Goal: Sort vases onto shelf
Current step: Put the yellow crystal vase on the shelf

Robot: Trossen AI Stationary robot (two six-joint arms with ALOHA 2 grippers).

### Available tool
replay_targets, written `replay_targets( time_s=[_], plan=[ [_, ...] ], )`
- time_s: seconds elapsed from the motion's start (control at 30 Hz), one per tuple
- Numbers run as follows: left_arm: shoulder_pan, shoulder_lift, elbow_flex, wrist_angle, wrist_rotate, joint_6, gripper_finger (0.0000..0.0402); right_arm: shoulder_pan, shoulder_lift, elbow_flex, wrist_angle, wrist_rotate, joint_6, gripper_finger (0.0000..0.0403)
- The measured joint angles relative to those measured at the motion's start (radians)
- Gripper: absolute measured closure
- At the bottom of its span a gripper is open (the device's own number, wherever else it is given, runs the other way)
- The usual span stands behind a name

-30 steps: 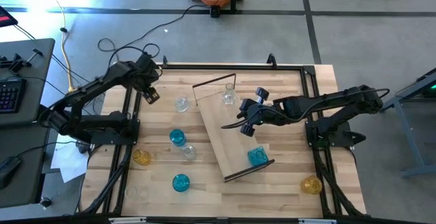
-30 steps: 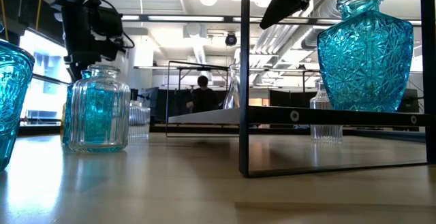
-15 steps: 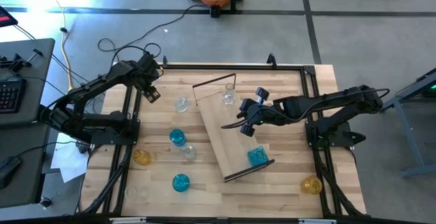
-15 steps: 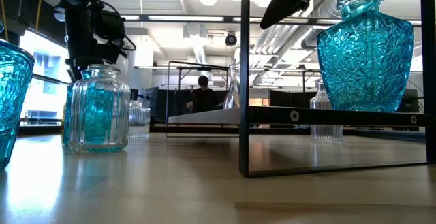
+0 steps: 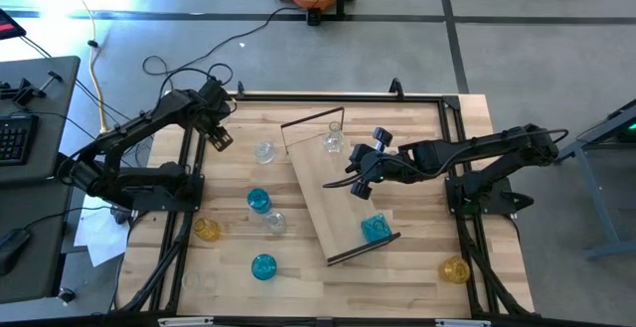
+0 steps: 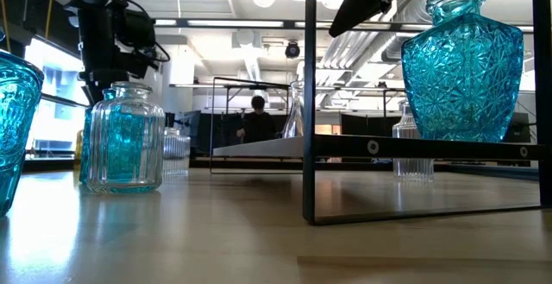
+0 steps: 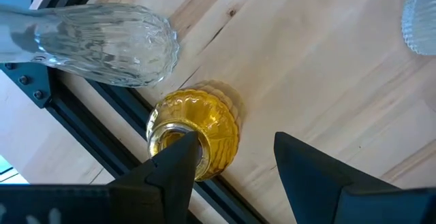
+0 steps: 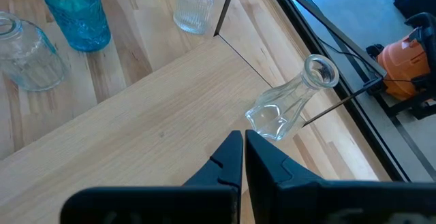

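My left gripper [image 7: 228, 159] stands open above a small amber-yellow vase [image 7: 197, 139] that rests upright by the table's far left rail. One finger shows in front of the vase's mouth and the other stands off to its side. A clear vase [image 7: 102, 43] is close beside it. My right gripper [image 8: 243, 146] is shut and hangs over the middle of the shelf [image 5: 333, 193], which lies slantwise on the table. A clear narrow-necked vase [image 8: 286, 108] stands at the shelf's far end. A blue vase [image 5: 375, 229] stands at its near end.
Loose vases stand on the table left of the shelf: clear [image 5: 264, 152], blue [image 5: 258, 201], clear [image 5: 275, 222], yellow [image 5: 206, 230] and blue [image 5: 263, 266]. Another yellow one [image 5: 454, 269] is at the near right. A dark rail [image 7: 102, 125] frames the table. A person [image 6: 256, 116] is far behind.
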Motion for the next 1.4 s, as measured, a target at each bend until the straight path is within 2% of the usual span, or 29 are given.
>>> replay_targets(
  time_s=[0.4, 0.77, 1.4],
  plan=[
    [0.0, 0.0, 0.0, 0.003, -0.009, -0.003, 0.0215, 0.0, 0.0, 0.0, 0.0, -0.002, 0.007, 0.0403],
    [0.0, 0.0, 0.002, -0.036, -0.018, -0.101, 0.0216, 0.0, 0.0, 0.0, 0.0, -0.006, 0.008, 0.0403],
    [-0.018, 0.015, -0.043, -0.003, -0.061, -0.105, 0.0216, 0.041, 0.0, 0.0, 0.0, -0.007, 0.025, 0.0403]
  ],
)
